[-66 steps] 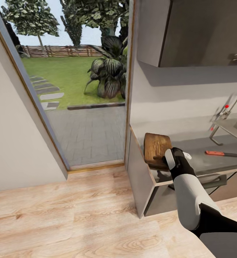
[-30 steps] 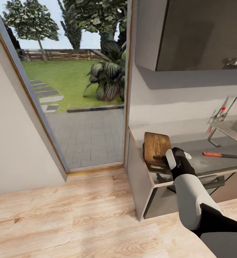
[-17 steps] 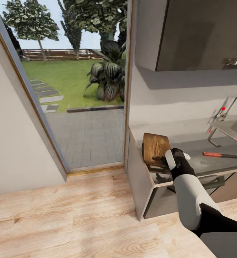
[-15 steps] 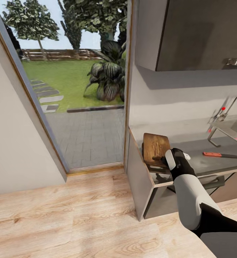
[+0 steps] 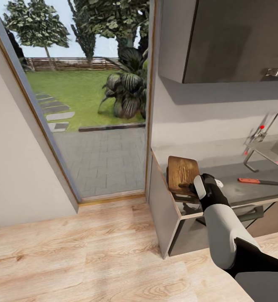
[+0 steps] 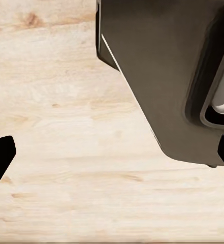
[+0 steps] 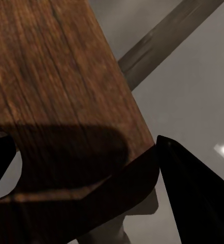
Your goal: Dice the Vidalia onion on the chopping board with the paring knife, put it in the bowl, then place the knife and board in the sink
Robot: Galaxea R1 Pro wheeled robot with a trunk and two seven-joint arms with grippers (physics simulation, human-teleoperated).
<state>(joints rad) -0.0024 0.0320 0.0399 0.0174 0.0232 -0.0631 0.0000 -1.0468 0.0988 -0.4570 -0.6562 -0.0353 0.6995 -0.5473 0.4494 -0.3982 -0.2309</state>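
Noted smooth reflective grey countertop [image 5: 239,193] beside open garden doorway [image 5: 93,105], over pale wood-grain floor [image 5: 72,260]. Found right gripper [image 5: 193,187] closed on raised rectangular dark-brown grained chopping board [image 5: 182,173]; slim orange-handled paring knife [image 5: 260,181] well apart. Recorded left gripper [image 6: 112,162] fingers spread wide.

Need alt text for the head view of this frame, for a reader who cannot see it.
The right gripper reaches the near end of the chopping board, which lies at the left end of the countertop. The paring knife lies flat further right, near the chrome tap. Left of the cabinets, an open doorway shows a paved patio and garden.
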